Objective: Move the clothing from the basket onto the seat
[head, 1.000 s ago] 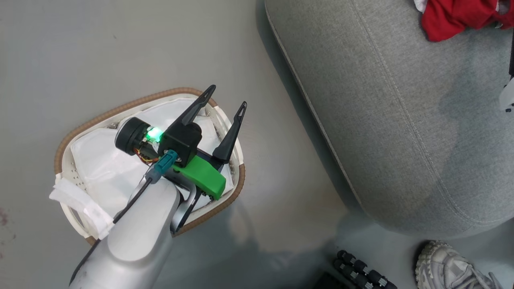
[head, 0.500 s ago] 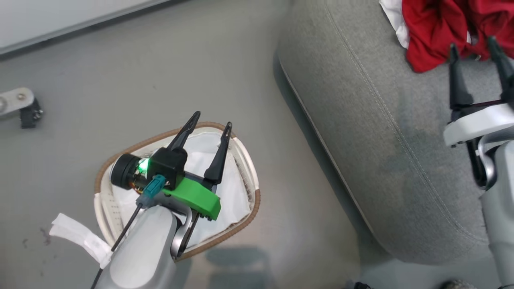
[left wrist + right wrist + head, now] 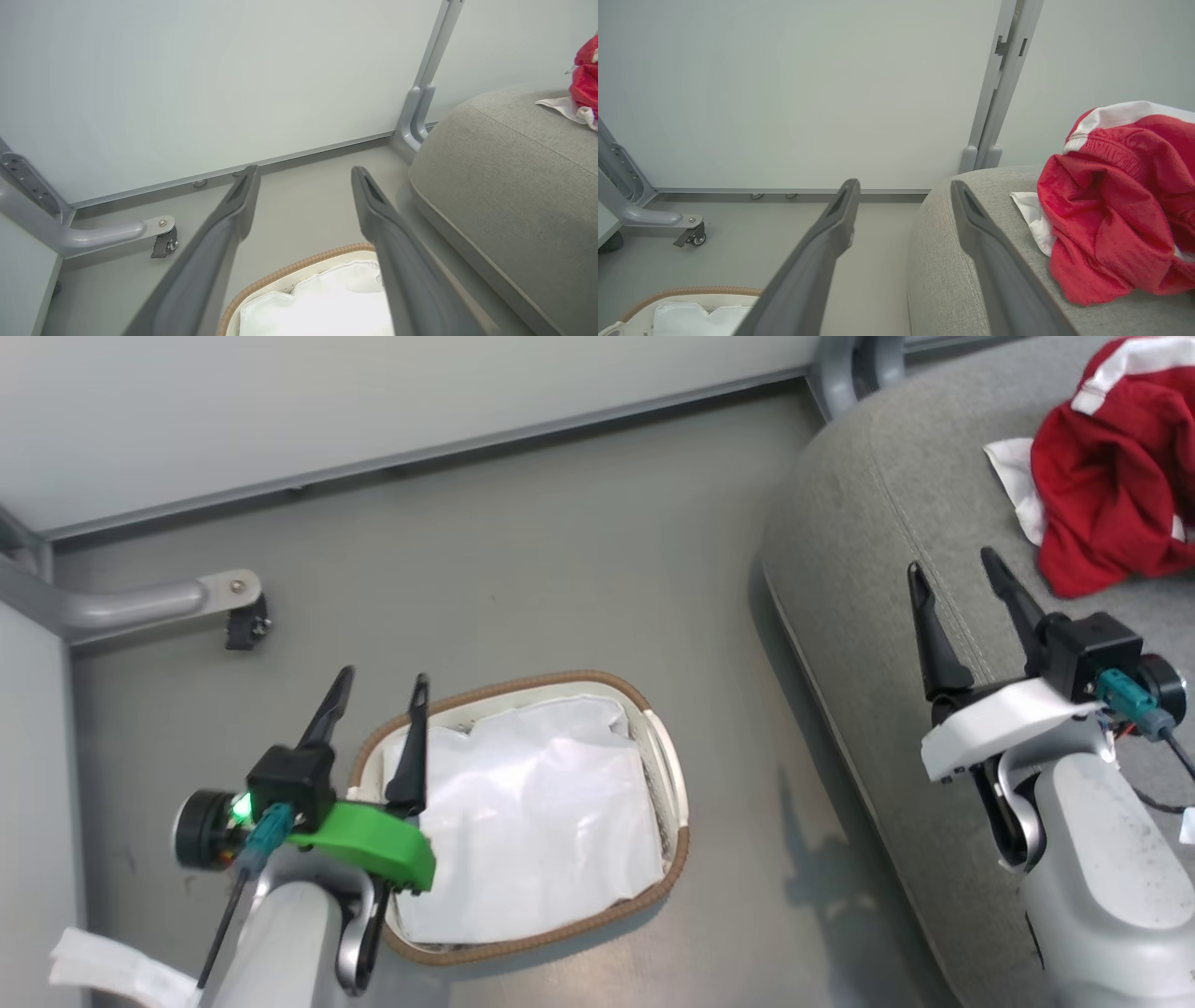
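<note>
The red clothing with white trim lies bunched on the grey seat at the upper right; the right wrist view has the clothing on the seat. The basket stands on the floor, holding just its white lining. My left gripper is open above the basket's left rim, nothing between its fingers. My right gripper is open over the seat's near edge, left of the clothing and apart from it.
A grey wall panel runs along the back. A metal frame leg with a castor stands on the floor at the left. A white tag hangs on my left arm's cable. Bare grey floor separates basket and seat.
The head camera has tilted up, so the wall and frame leg now show. My left gripper has moved from over the basket's middle to its left rim. My right gripper has drawn back from the clothing.
</note>
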Robot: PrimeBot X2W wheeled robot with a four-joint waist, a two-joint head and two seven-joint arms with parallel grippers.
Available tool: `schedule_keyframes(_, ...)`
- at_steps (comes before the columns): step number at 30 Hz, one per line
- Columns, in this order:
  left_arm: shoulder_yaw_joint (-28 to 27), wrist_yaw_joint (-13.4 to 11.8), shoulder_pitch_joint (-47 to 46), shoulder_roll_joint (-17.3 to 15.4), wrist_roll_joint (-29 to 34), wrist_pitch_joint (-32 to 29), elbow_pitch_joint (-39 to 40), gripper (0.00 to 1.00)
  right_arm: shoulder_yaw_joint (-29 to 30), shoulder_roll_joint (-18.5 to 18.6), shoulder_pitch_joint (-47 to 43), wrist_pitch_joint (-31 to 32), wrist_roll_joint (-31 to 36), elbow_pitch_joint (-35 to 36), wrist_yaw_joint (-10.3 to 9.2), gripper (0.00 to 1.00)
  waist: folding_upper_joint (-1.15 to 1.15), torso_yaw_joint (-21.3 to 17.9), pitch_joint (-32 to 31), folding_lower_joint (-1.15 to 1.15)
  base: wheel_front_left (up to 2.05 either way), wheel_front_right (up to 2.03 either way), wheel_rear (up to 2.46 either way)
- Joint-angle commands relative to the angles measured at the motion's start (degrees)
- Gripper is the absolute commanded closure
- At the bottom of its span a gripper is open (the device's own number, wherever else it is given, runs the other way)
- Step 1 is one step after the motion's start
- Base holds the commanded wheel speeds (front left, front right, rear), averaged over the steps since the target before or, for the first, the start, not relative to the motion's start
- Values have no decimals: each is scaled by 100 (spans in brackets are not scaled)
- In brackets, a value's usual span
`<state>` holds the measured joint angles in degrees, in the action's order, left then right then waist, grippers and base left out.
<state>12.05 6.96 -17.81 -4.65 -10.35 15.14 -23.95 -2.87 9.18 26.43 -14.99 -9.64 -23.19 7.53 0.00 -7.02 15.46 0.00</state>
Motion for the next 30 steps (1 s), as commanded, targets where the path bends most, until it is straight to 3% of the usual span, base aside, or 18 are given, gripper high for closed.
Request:
schedule_keyframes(1, -157, -39, 197, 11, 60, -1, 7, 0, 33, -19, -151, -27, -46, -29, -8, 0, 0, 403, -439, 0, 0, 0, 0)
schedule_keyframes(9, -892, -117, 869, 97, 191, -1, -59, 0, 90, -265, -791, -28, -87, -164, -8, 0, 0, 607, -934, 0, 0, 0, 0)
schedule_keyframes(16, -1159, -160, 1348, 153, 154, -1, 3, 0, 99, -406, -1380, -28, -105, -201, -8, 0, 0, 681, -1277, 0, 0, 0, 0)
schedule_keyframes(30, -1032, -76, 1812, 169, -427, -1, -53, 0, 137, -544, -1822, -28, -141, -262, -8, 0, 0, 744, -1489, 0, 0, 0, 0)
